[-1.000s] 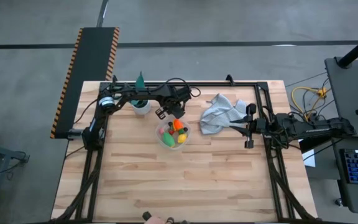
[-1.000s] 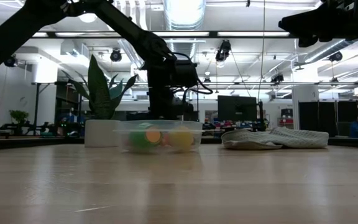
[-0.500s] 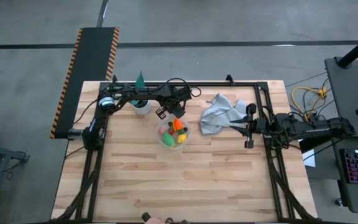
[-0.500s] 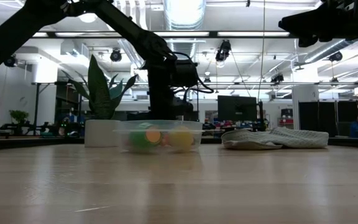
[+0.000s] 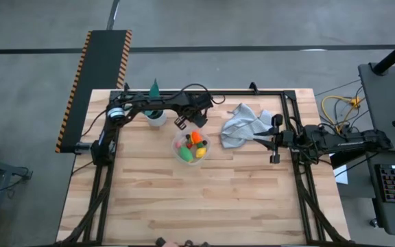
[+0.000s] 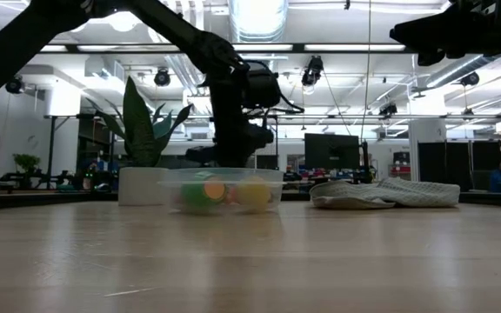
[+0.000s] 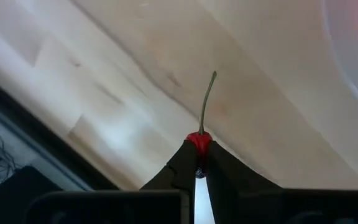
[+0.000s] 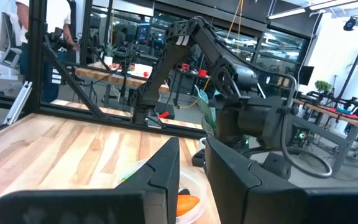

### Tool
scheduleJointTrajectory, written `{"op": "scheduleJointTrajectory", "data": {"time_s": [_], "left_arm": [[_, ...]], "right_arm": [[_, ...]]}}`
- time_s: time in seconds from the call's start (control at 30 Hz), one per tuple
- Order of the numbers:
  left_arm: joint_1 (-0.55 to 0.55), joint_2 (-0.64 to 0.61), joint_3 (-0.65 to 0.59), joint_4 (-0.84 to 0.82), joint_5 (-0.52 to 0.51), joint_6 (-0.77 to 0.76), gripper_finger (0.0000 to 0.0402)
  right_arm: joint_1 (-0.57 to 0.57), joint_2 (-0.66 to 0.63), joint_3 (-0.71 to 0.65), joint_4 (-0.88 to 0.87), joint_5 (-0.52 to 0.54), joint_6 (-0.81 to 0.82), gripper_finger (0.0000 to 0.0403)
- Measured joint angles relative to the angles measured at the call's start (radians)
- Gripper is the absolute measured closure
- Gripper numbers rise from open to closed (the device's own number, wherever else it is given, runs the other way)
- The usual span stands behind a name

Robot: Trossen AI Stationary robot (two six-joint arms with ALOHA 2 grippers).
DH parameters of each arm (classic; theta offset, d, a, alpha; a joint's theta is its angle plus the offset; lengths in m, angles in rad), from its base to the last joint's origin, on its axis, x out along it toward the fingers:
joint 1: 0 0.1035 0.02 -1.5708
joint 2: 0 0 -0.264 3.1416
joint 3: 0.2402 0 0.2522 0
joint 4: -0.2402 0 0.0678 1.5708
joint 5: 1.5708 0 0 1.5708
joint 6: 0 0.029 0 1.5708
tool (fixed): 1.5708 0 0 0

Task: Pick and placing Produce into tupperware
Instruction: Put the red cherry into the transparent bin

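Observation:
The tupperware (image 5: 192, 148), a clear round tub, stands on the table's far middle and holds several pieces of produce (image 5: 197, 143) in orange, yellow, green and pink. In the low view they show through its wall (image 6: 224, 191). Just behind the tub's far rim, my left gripper (image 5: 196, 123) points steeply down and is shut on a tiny red piece with a thin green stem (image 7: 206, 102). My right gripper (image 5: 254, 140) waits level at the table's right side, fingers slightly apart (image 8: 192, 171), with nothing between them. My left gripper pinches the small red body (image 7: 199, 140) of the stemmed piece between its two fingertips, only at their free ends. The fingers come from above, slanting down. The green stem sticks out past the tips over the wood; the piece is clear of the table.
A teal-leaved plant in a white pot (image 5: 154, 114) stands left of the left gripper at the far edge. A crumpled grey-blue cloth (image 5: 243, 125) lies right of the tub, near the right gripper. Black frame rails (image 5: 252, 92) border the table; the near half is bare wood.
My left gripper has risen a little behind the tub's far rim and rolled slightly. The tub and the pieces in it have stayed where they were.

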State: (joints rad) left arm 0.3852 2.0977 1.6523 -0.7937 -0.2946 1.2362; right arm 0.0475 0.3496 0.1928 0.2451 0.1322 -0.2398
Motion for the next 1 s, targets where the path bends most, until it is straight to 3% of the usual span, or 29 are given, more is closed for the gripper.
{"op": "scheduleJointTrajectory", "data": {"time_s": [0.43, 0.83, 1.0], "left_arm": [[-0.084, -0.092, 0.012, 0.000, -0.108, -0.072, 0.0398], [-0.233, -0.255, 0.010, -0.039, -0.101, -0.390, 0.0398], [-0.291, -0.302, -0.006, -0.044, 0.004, -0.572, 0.0398]], "right_arm": [[0.000, -0.002, 0.000, 0.010, 0.000, 0.002, 0.0332], [0.000, -0.002, 0.000, 0.030, 0.000, 0.003, 0.0332], [0.000, -0.002, 0.000, 0.032, 0.000, 0.004, 0.0332]]}}
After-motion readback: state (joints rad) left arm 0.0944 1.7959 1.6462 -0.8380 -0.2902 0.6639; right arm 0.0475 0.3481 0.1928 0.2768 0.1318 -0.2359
